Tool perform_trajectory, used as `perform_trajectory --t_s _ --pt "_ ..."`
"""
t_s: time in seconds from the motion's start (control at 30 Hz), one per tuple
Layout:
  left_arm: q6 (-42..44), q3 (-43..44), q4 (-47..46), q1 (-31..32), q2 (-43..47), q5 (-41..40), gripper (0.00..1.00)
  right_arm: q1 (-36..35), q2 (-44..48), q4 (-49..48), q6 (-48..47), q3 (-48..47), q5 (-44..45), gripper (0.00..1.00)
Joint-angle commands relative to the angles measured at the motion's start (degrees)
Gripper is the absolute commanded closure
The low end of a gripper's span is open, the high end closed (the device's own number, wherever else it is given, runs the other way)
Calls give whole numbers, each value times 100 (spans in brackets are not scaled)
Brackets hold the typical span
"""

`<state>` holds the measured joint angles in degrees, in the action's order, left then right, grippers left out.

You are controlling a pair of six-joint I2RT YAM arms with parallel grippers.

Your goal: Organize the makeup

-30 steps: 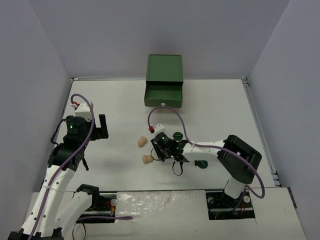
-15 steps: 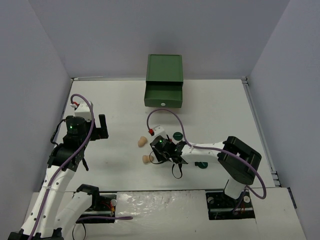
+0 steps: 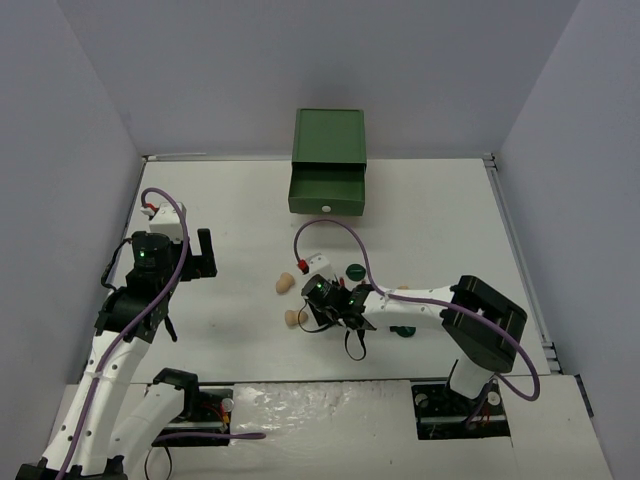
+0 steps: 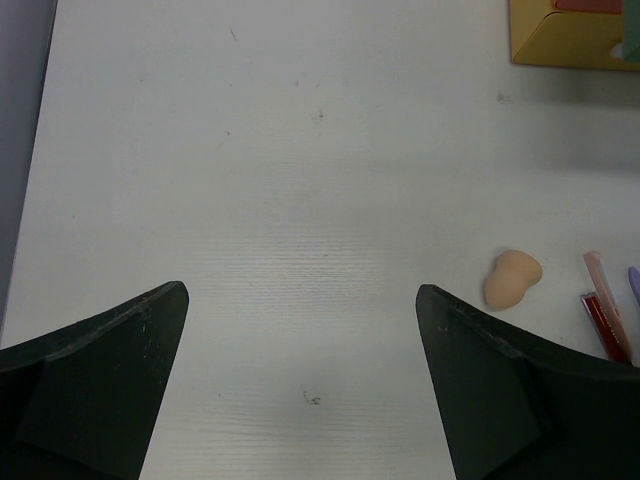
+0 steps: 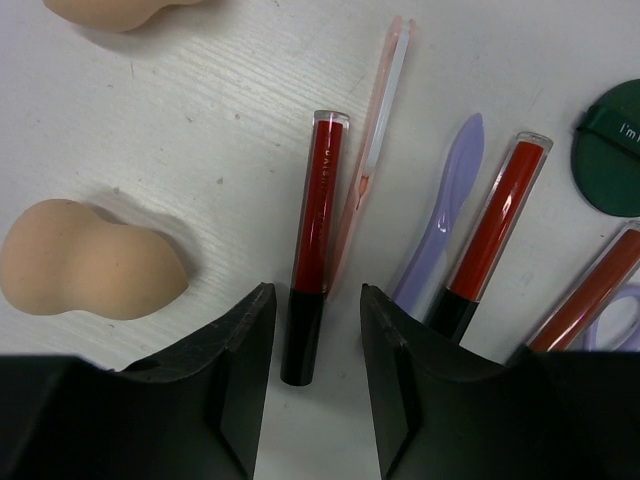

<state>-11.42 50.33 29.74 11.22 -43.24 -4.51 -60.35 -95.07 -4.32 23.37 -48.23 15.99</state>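
Note:
My right gripper [image 5: 313, 300] is open, low over the table. Its jaws straddle the black cap end of a black-and-red stick [image 5: 318, 200] with a small gap on each side. Beside that stick lie a pale orange stick [image 5: 378, 140], a lilac tool [image 5: 447, 205], two more black-and-red sticks [image 5: 493, 220] and a dark green disc [image 5: 612, 150]. One tan sponge [image 5: 90, 262] lies left of the jaws, another [image 5: 110, 10] at the top edge. My left gripper [image 4: 300, 295] is open and empty over bare table, far left [image 3: 190, 255].
The green drawer box [image 3: 328, 175] stands at the back with its drawer pulled out. Two sponges [image 3: 284, 283] and green discs [image 3: 353, 270] lie mid-table around my right gripper [image 3: 325, 305]. The box's yellow corner [image 4: 570, 35] shows in the left wrist view.
My right gripper has shifted slightly down, closer to the lower sponge, over the sticks. The left arm has not moved.

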Motion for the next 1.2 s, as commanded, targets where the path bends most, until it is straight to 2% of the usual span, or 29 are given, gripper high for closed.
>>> perform_trajectory --t_s 0.0,0.33,0.4,0.53,0.7,0.83,0.93,1.03,1.17 --pt "-88 223 -258 -24 -26 12 3 -38 189 198 314 -213 -57 68" --pt "-84 223 -258 -28 -31 12 3 -47 47 348 374 -244 -306 78" --pt "-80 223 -258 -30 -26 12 3 -53 29 371 367 -267 -346 83" --pt "-88 223 -251 -31 -19 3 3 -118 175 599 346 -342 -276 99" --pt "-80 232 -258 -24 -17 12 3 -310 852 1357 23 -883 -19 100" --pt "-88 232 -258 -32 0 22 3 -262 1585 1913 -852 -1701 322 100" --pt "-88 232 -263 -29 -5 35 3 -128 1733 2037 -1618 -2184 622 100" --pt "-85 226 -258 -32 20 18 3 360 1645 2082 -2841 -2885 638 100" --pt "-79 223 -266 -33 27 -6 3 1228 1293 1998 -4124 -3669 61 100"
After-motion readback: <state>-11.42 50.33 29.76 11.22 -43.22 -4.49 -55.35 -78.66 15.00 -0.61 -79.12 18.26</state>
